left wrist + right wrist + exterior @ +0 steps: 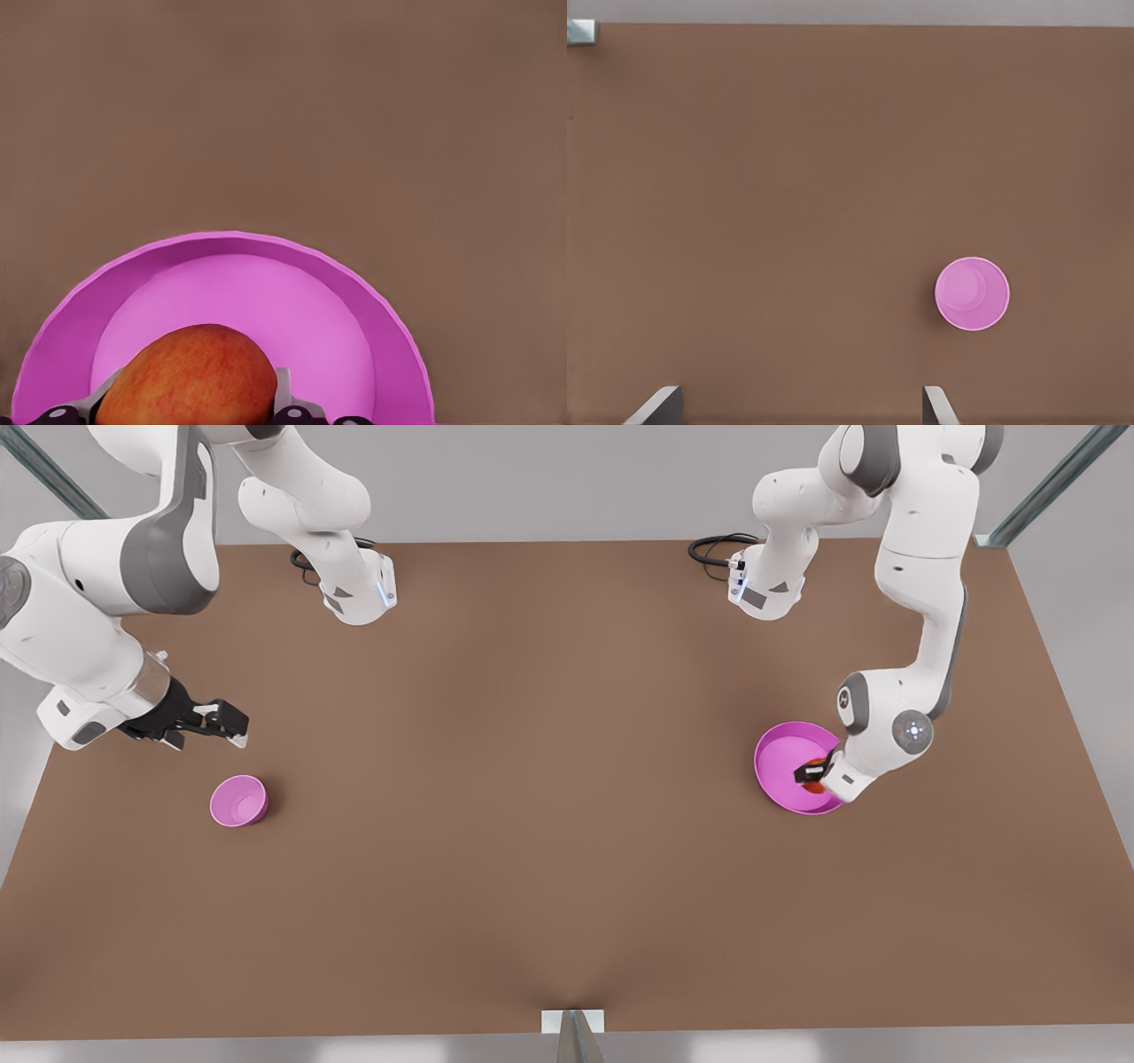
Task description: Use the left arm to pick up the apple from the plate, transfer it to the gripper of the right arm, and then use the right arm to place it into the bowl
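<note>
Small round red-orange apple (188, 376): lying in wide shallow magenta plate (780, 757), clasped between left gripper (811, 772) fingers. Right gripper (217, 722): held spread, unladen, above table near small deep pink-violet bowl (238, 801).

One apple (188, 376), one plate (780, 757), one bowl (238, 801) — two arms.

A plain brown surface (549, 797) filled the scene. Grey metal struts (1050, 487) angled in at its far corners. Two coiled black cables (713, 549) lay at the far edge. A small white bracket (572, 1021) sat at the middle of the near edge.
</note>
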Controlling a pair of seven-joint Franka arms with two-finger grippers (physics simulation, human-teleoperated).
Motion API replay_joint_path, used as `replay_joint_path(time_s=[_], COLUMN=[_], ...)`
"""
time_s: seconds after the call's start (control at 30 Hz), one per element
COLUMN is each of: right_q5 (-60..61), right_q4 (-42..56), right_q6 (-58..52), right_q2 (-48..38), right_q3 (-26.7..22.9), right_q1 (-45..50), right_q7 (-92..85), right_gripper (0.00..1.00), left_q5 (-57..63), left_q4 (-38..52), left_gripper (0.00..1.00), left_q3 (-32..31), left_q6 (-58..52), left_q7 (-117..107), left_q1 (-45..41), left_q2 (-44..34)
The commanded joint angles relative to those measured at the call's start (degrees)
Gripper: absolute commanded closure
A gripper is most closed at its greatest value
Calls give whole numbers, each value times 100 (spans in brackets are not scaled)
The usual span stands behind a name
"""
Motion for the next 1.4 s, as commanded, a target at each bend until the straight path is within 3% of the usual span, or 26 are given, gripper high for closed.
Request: replay_joint_path(time_s=[0.0, 0.03, 0.13, 0.23, 0.3, 0.43, 0.5, 0.6, 0.7, 0.83, 1.07, 1.27, 1.37], right_q5=[3, 3, -5, -5, 3, 1144, 1954, 3483, 4123, 5953, 7289, 8792, 8995], right_q4=[-4, 5, 5, -4, 5, -4, -13, 5, 14, -30, -549, -1217, -1252], right_q6=[-14, -14, -14, -5, 30, 4, 179, 601, 1673, 1867, 1762, 1771, 1841], right_q2=[-3, -3, -3, 6, 6, 41, 216, 919, 1710, 2431, 2871, 3108, 3161], right_q3=[-2, -2, -2, -2, 33, 242, 543, 639, 1052, 1000, 1079, 1369, 1615], right_q1=[-20, -11, -11, -11, 6, 6, -3, 15, 173, 59, -135, -117, -47], right_q7=[104, 96, 96, 96, 104, 324, 1115, 1027, 606, -1240, -3631, -5634, -5907], right_gripper=[0, 0, 0, 0, 0, 0, 0, 0, 0, 0, 0, 0, 0], left_q5=[-30, -39, -1129, -2491, -2570, -3387, -5206, -6639, -7772, -7949, -7949, -7949, -7949], left_q4=[142, 194, 450, 1134, 1697, 2426, 2726, 3034, 3112, 4000, 5222, 5415, 5451], left_gripper=[24, 24, 24, 24, 25, 25, 24, 25, 25, 26, 26, 26, 26], left_q3=[-13, -31, -866, -1551, -1648, -1841, -1965, -2342, -2667, -2940, -2940, -2940, -2932], left_q6=[-114, -184, -184, -184, -167, -26, -35, -53, -219, -387, -360, -308, -299], left_q7=[4, -4, -22, -4, 451, 2946, 5742, 8660, 11013, 12300, 12423, 12423, 12423], left_q1=[-44, -78, -175, -430, -720, -1177, -1195, -1186, -1160, -1230, -1652, -1810, -1819], left_q2=[-247, -397, -635, -521, -196, 287, 631, 983, 1333, 2055, 2837, 3004, 3074])
